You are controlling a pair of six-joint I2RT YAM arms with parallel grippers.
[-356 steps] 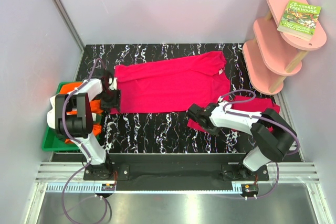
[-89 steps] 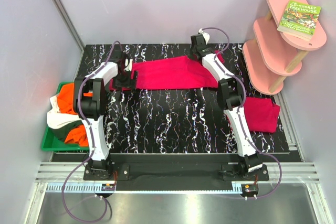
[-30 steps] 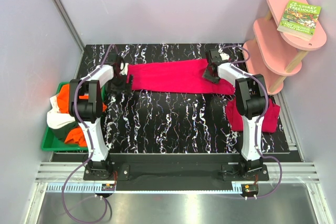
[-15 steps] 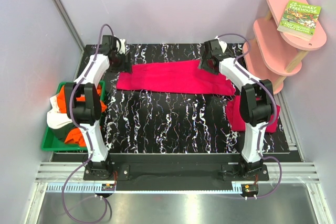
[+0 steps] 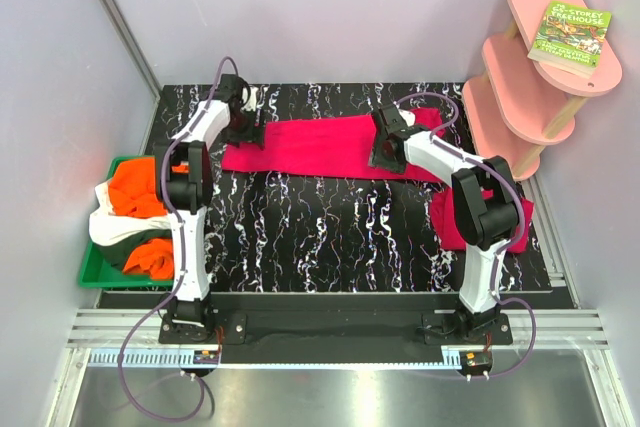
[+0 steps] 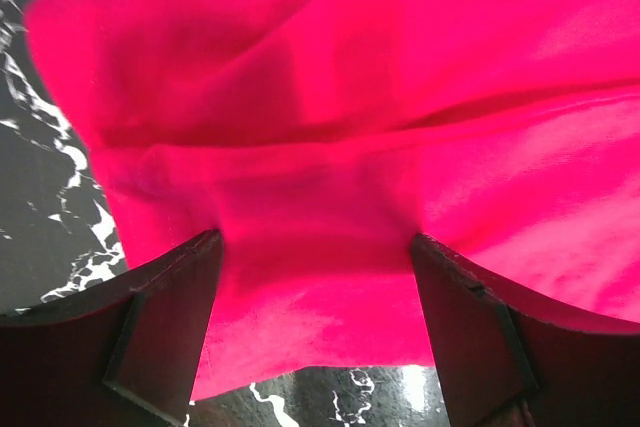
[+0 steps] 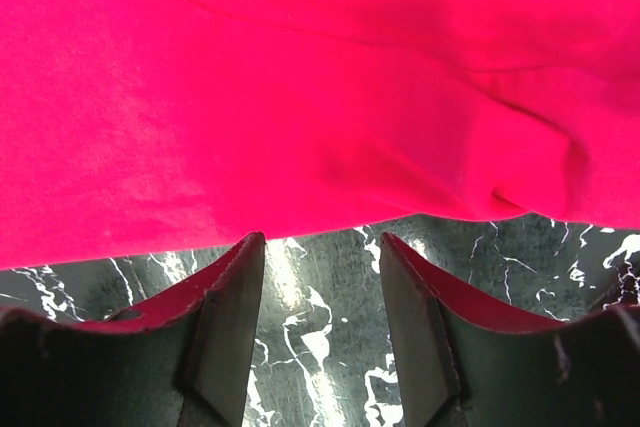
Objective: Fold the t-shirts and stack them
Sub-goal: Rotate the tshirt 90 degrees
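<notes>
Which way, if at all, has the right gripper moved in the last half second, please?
Yes. The right gripper has moved toward the arm bases and slightly left, away from the pink shelf, to the crimson t-shirt's near edge.

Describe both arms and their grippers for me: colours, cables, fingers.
The left arm and right arm match: white shells with black joints. A purple-grey cable loops along each up to the wrist. The left gripper and right gripper each carry two dark, flat, wedge-shaped fingers.
</notes>
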